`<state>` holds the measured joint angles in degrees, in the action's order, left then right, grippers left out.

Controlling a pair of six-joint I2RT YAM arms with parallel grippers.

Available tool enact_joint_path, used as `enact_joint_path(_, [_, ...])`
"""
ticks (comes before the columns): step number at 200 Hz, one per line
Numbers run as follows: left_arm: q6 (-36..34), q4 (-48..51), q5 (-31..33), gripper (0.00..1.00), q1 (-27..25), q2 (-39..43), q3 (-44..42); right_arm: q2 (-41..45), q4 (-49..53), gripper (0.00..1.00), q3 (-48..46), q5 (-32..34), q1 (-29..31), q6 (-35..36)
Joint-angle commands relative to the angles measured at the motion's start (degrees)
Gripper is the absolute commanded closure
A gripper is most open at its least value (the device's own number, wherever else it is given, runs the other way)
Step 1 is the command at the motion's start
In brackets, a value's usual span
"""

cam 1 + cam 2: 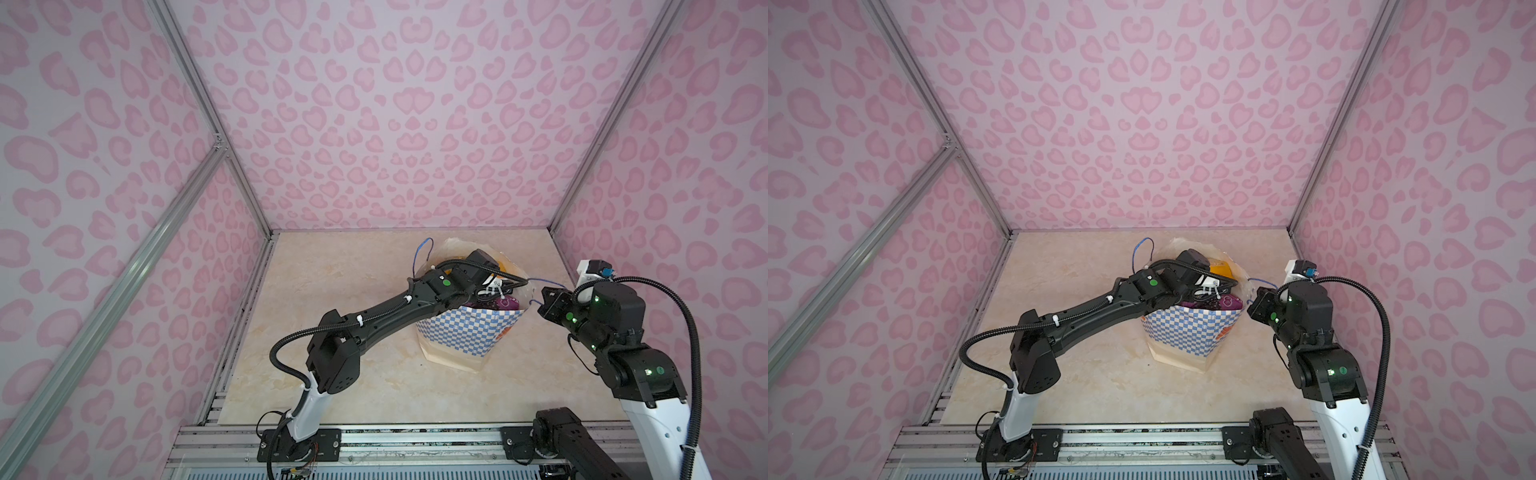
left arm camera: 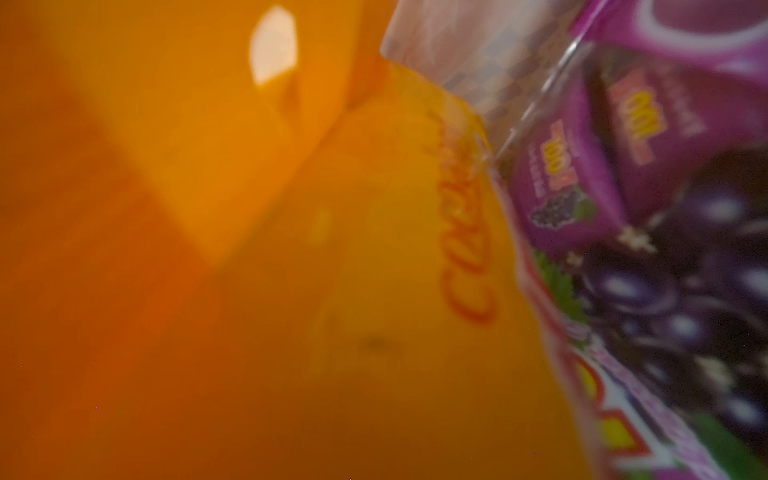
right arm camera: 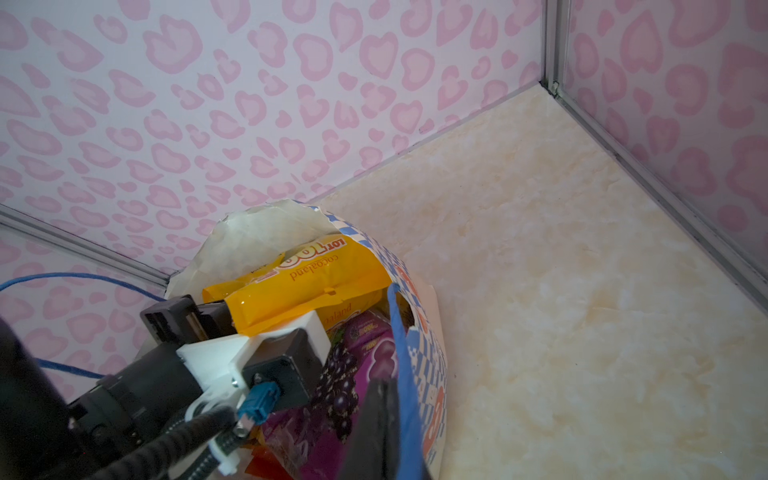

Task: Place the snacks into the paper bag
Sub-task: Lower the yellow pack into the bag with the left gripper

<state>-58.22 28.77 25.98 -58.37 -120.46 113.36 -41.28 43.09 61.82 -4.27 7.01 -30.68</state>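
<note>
Both top views show the paper bag [image 1: 469,336] standing on the desk [image 1: 332,299], the left gripper [image 1: 491,262] among the snacks [image 1: 510,304] inside. The left wrist view blurs a yellow-orange packet [image 2: 374,270] beside a purple grape packet [image 2: 685,270]; how those jaws stand I cannot tell. The right wrist view shows the right gripper [image 3: 384,411], jaws pinching the blue cord handle [image 3: 399,332].

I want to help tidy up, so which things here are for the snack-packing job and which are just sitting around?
For the job:
- paper bag
- yellow snack packet, in the bag
- purple grape packet, in the bag
- blue cord handle, pinched by the right gripper

Just there:
- beige table
- pink heart walls
- metal frame rails
</note>
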Motion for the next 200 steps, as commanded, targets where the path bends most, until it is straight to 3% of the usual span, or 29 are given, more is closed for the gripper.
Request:
enact_joint_path(1, [-1.5,4.3,1.0,0.81,0.3,-1.8,0.4,-0.1,-1.5,0.97,0.5,-0.5,0.0,0.1])
enact_joint_path(31, [-1.1,8.1,1.0,0.76,0.2,-3.2,0.9,-0.3,-1.7,0.97,0.4,-0.8,0.0,-0.2])
enact_joint_path(64, [-0.1,10.7,-1.4,0.65,0.2,-3.7,2.4,0.1,-2.0,0.97,-0.1,-1.1,0.0,-0.7])
enact_joint_path(75, [1.0,11.4,-2.5,0.55,0.2,-3.6,3.4,0.1,-1.9,0.97,-0.2,-1.1,0.0,-0.8])
enact_joint_path(124, [8.3,14.7,-9.0,0.37,-0.5,-0.9,11.7,0.7,-1.6,0.97,-0.6,-0.7,0.0,-0.8])
enact_joint_path(139, [10.2,15.5,-11.8,0.26,-0.7,0.9,13.0,0.7,-1.7,0.97,-0.7,-0.8,0.0,-0.8])
enact_joint_path(200, [18.6,15.2,-22.8,0.22,-1.9,11.9,10.4,1.3,-1.6,0.97,-1.1,-0.7,0.0,-1.0])
